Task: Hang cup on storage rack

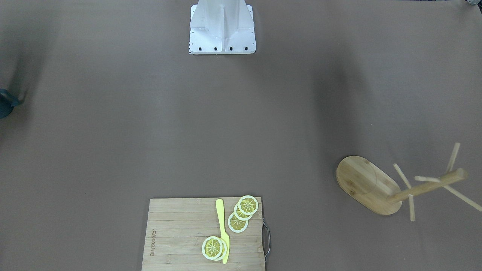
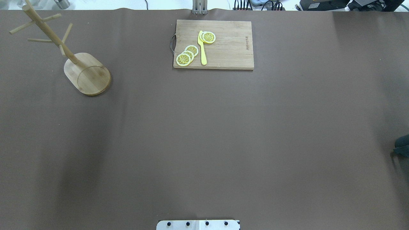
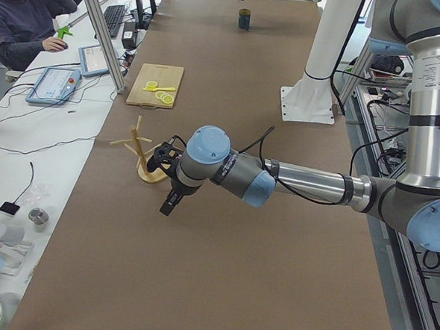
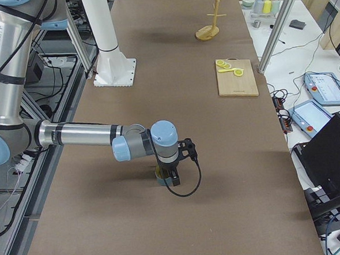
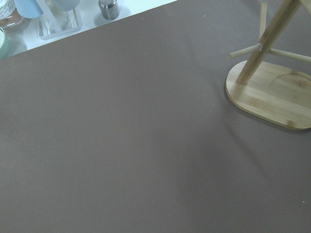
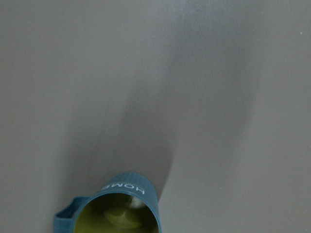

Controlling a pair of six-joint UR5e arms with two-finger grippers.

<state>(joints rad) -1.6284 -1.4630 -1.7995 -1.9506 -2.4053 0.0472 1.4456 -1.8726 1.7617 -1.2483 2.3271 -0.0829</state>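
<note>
The cup is dark slate-blue with a yellow-green inside and stands upright at the bottom of the right wrist view, handle to the left. It also shows at the picture's edge in the front view and in the overhead view. In the exterior right view my right gripper hangs right at the cup; I cannot tell if it is open or shut. The bamboo storage rack stands far across the table, empty. My left gripper hovers near the rack; I cannot tell if it is open or shut.
A bamboo cutting board with lemon slices and a yellow knife lies at the far middle. The robot's white base stands at the near edge. Jars and containers stand beyond the table's left end. An operator sits nearby.
</note>
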